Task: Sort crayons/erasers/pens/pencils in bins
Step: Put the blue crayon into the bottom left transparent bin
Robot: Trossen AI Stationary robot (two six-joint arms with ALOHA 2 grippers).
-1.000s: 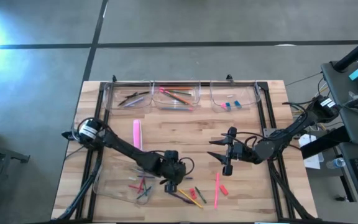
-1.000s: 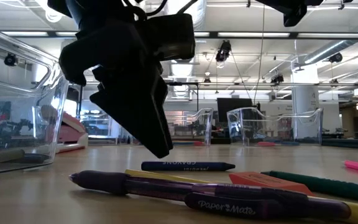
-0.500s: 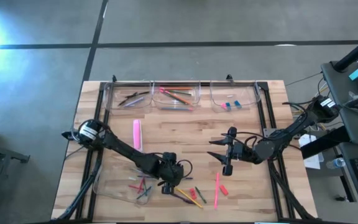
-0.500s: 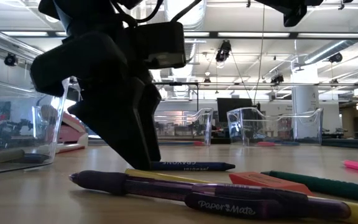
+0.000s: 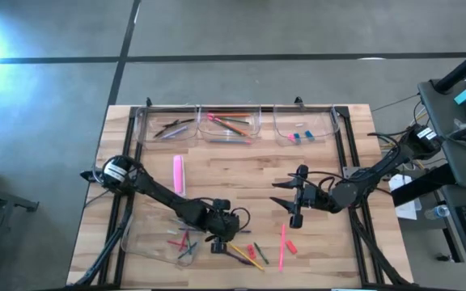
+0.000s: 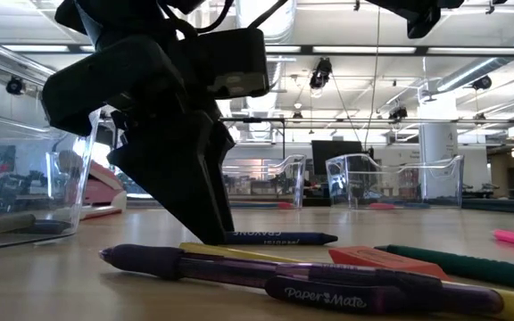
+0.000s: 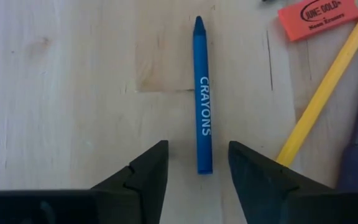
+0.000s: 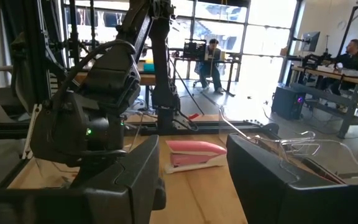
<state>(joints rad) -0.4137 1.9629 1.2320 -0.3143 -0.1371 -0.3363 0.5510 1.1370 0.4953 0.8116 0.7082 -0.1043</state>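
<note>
A blue crayon [image 7: 202, 99] lies flat on the wooden table [image 5: 241, 182] beside a pile of pens and pencils [image 5: 249, 255]. My left gripper [image 7: 197, 144] is down at the table, near its front edge, and open. Its two fingers stand on either side of the crayon's blunt end with a gap on each side. In the low view the gripper [image 6: 194, 205] slants down, its tips at the crayon [image 6: 279, 238]. My right gripper [image 5: 295, 206] hangs open above the table's right half with nothing between its fingers [image 8: 142, 174].
Three clear bins [image 5: 231, 123] with sorted items line the far edge, and a fourth [image 5: 156, 238] sits near left. Beside the crayon lie an orange eraser [image 7: 317, 17], a yellow pencil [image 7: 328, 87] and a purple pen [image 6: 266, 276]. A pink object [image 5: 178, 174] lies mid-left; a pink pencil [image 5: 282, 246] lies near right.
My left gripper has sunk toward the table and gone a little toward its front edge, so that its fingertips now stand at the blue crayon's end. The crayon has stayed where it was.
</note>
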